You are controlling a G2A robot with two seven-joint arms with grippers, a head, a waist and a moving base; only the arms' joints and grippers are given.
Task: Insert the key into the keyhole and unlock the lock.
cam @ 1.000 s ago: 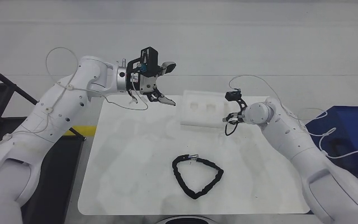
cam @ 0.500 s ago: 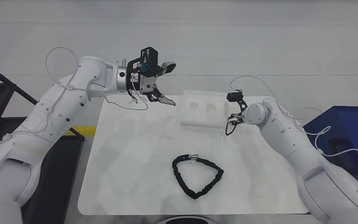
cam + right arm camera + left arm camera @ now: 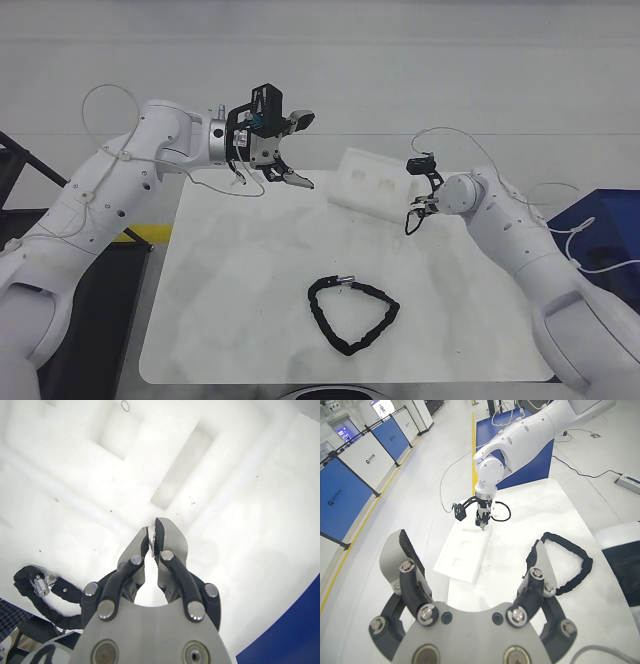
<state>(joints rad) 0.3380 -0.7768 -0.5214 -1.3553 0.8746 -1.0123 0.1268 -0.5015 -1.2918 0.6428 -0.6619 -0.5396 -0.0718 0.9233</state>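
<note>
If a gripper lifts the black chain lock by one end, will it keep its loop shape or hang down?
Probably floppy: the chain lock lies in an uneven, kinked loop on the table, so it would likely hang down. The metal lock cylinder joining its ends suggests some weight. Its fabric-like sleeve probably grips well.

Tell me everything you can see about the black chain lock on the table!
The chain lock is a chain in a black, fabric-looking sleeve. It lies flat in a closed, roughly triangular loop near the middle of the white table. Its two ends meet at a small shiny metal cylinder with a keyhole on its end face, which looks empty. Only the table touches it.
</note>
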